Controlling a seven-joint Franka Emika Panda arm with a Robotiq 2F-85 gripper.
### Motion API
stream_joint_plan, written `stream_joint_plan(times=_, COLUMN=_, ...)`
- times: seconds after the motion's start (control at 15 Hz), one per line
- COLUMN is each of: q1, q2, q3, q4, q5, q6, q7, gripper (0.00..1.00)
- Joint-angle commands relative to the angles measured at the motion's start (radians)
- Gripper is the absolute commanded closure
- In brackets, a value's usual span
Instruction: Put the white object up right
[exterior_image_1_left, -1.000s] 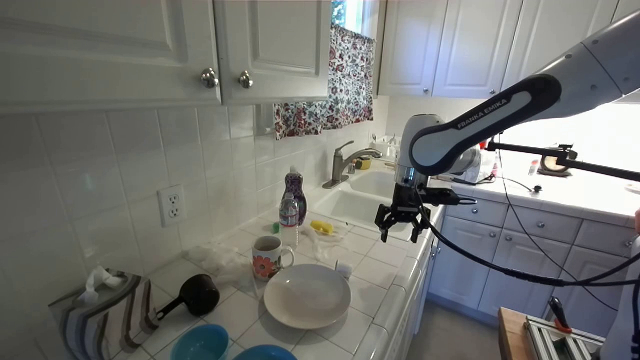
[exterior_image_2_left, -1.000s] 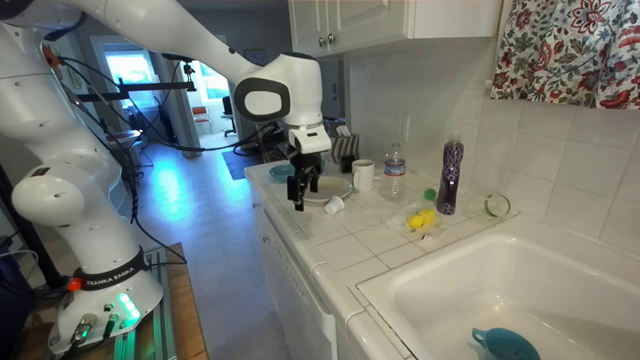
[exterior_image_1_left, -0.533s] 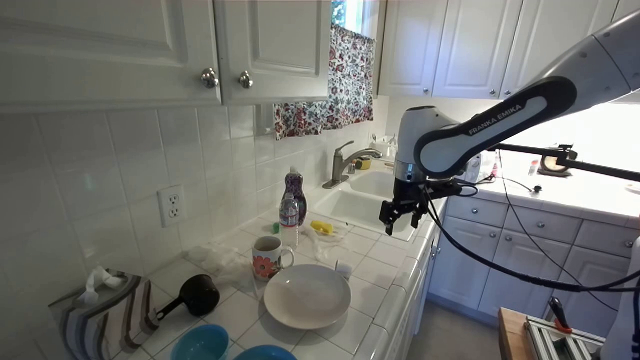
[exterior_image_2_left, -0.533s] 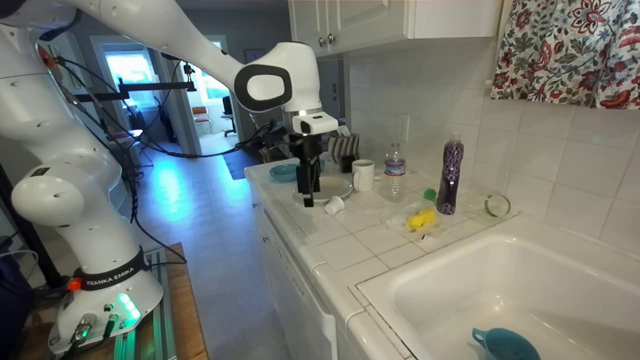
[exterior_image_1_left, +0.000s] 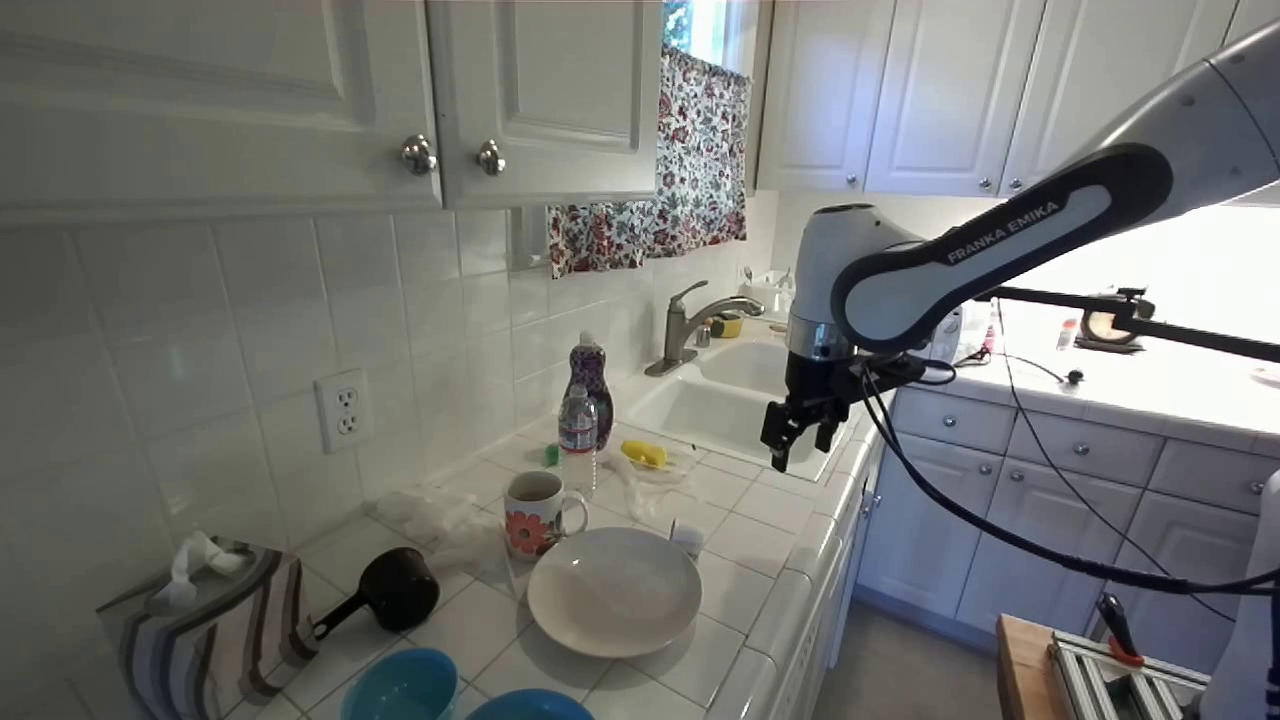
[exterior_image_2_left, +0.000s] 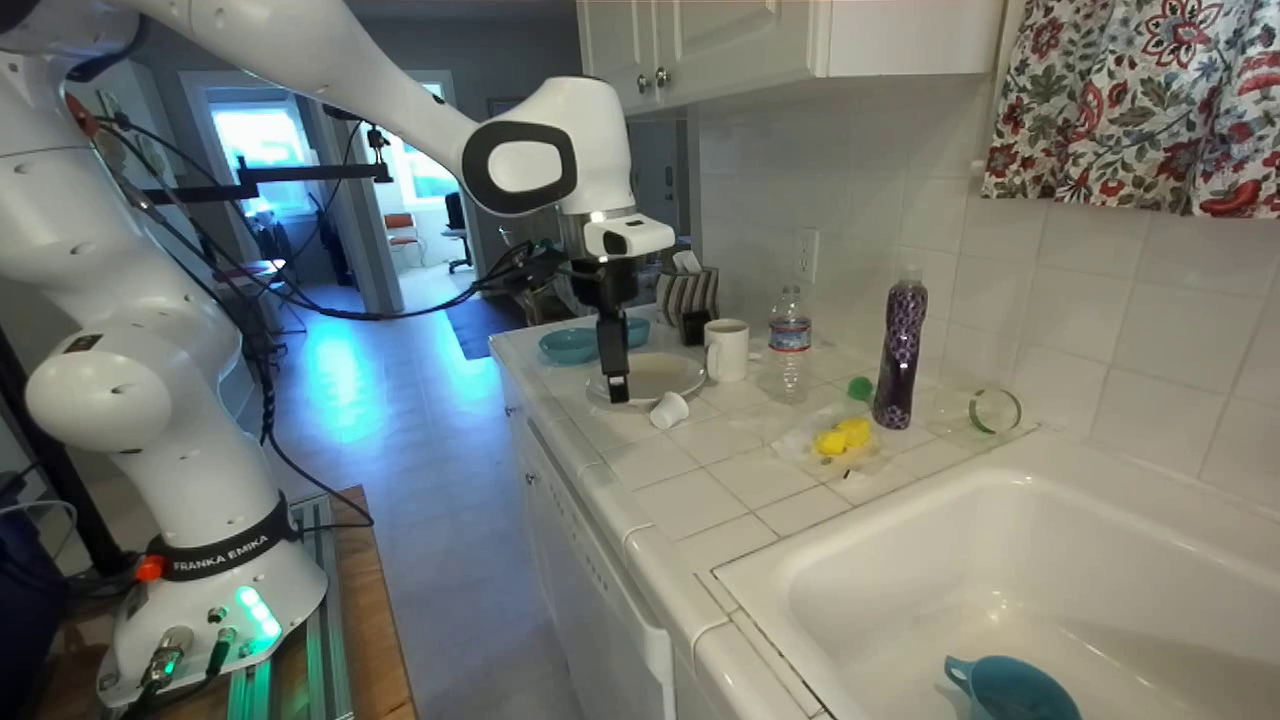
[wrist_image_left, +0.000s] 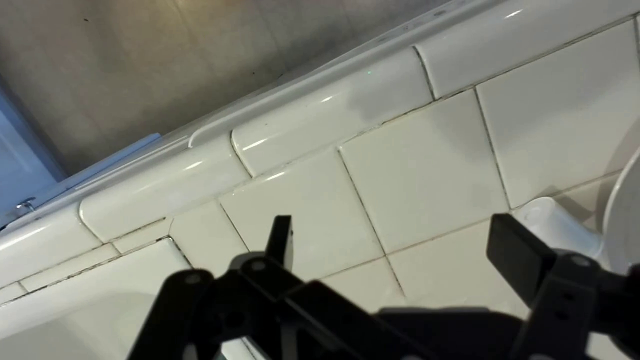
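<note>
The white object is a small whitish cup (exterior_image_2_left: 669, 411). It lies tipped on its side on the tiled counter beside the large plate's rim. It also shows in an exterior view (exterior_image_1_left: 687, 540), partly hidden behind the plate, and at the right of the wrist view (wrist_image_left: 557, 225), partly covered by a finger. My gripper (wrist_image_left: 390, 235) is open and empty, with bare tile between its fingers. In both exterior views the gripper (exterior_image_1_left: 801, 455) hangs above the counter, apart from the cup; its fingers (exterior_image_2_left: 619, 388) overlap the plate only in the second.
The large white plate (exterior_image_1_left: 614, 610) adjoins the cup. A flowered mug (exterior_image_1_left: 533, 515), a water bottle (exterior_image_1_left: 578, 440) and a purple bottle (exterior_image_2_left: 900, 355) stand toward the wall. Yellow item (exterior_image_2_left: 842, 437), sink (exterior_image_2_left: 1000, 520), blue bowls (exterior_image_2_left: 569, 346) and the counter's edge (wrist_image_left: 320, 122) lie around.
My gripper has turned about its vertical axis and risen a little, with the arm drawn slightly up. The cup, plate and other objects have not moved.
</note>
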Motion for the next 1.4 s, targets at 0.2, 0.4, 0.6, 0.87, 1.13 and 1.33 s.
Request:
stream_joint_plan(times=0.2, q1=-0.002, q2=-0.007, q3=0.007, q4=0.000, q5=0.002, q6=-0.003, q7=-0.004, gripper=0.00)
stream_joint_plan(times=0.4, q1=0.009, q2=0.019, q3=0.018, q4=0.011, q5=-0.025, q6=0.042, q7=-0.036, gripper=0.00)
stream_joint_plan(times=0.6, q1=0.028, q2=0.047, q3=0.021, q4=0.015, q5=-0.032, q6=0.089, q7=-0.175, gripper=0.00)
stream_joint_plan(times=0.87, q1=0.038, q2=0.100, q3=0.011, q4=0.033, q5=-0.043, q6=0.121, q7=-0.352, gripper=0.00)
stream_joint_plan(times=1.13, q1=0.037, q2=0.167, q3=0.004, q4=0.079, q5=-0.049, q6=0.109, q7=-0.469, gripper=0.00)
stream_joint_plan(times=1.33, q1=0.037, q2=0.153, q3=0.005, q4=0.060, q5=-0.024, q6=0.109, q7=-0.455, gripper=0.00)
